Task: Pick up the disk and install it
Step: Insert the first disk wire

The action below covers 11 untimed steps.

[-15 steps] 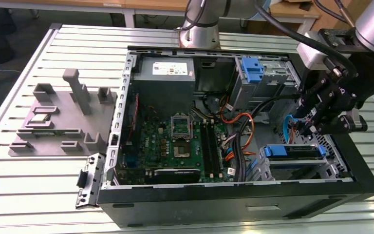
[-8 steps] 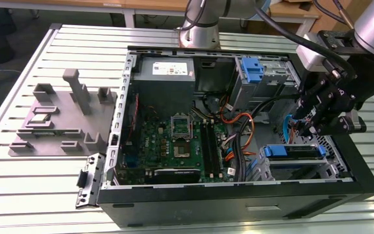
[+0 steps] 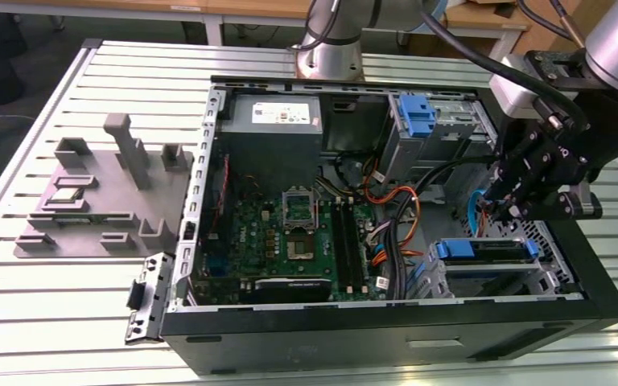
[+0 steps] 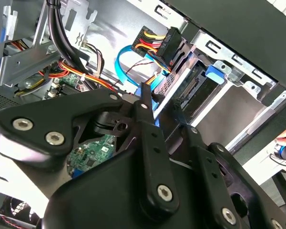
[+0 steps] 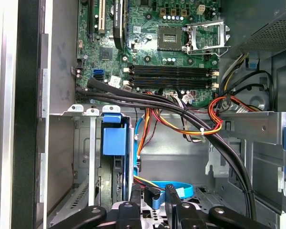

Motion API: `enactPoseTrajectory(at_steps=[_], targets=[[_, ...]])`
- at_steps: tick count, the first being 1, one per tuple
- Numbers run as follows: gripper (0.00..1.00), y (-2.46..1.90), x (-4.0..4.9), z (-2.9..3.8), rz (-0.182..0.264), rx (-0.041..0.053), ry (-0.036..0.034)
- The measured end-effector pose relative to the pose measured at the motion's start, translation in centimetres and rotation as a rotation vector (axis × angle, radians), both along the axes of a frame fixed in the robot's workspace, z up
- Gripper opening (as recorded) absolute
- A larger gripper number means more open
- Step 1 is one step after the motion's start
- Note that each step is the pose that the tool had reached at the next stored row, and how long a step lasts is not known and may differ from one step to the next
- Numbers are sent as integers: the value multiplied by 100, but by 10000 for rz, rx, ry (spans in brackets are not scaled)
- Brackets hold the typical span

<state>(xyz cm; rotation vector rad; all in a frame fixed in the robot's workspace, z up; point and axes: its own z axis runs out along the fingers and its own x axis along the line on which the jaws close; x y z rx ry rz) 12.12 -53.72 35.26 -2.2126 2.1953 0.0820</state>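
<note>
Hand down in the open computer, part open beside a blue plug

The open computer case [image 3: 395, 338] lies on the slatted surface [image 3: 30, 322], toward the exterior view's right edge. The disk [image 3: 484, 249] sits in the metal drive cage at the case's front corner on that side, with its blue carrier frame showing; the first wrist view shows the disk [image 5: 115, 140] standing on edge in its slot. The hand [image 3: 499, 211] hangs inside the case just beside that cage. In the first wrist view the hand [image 5: 152, 202] is narrow, its tips a little apart beside a blue cable plug [image 5: 155, 198] (the end of a flat blue cable), not on the disk. Black and orange wires [image 5: 200, 121] run across the green motherboard [image 3: 298, 233]. A grey parts holder [image 3: 94, 201] lies well apart, near the surface's edge on the exterior view's left.
</note>
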Motion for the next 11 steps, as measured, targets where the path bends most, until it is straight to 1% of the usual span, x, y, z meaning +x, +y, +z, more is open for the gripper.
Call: enactPoseTrajectory(at_steps=[6, 7, 11], targets=[[33, -1, 0, -1, 0, 1, 0], [25, -1, 0, -1, 0, 1, 0], [25, -2, 0, -2, 0, 1, 0]])
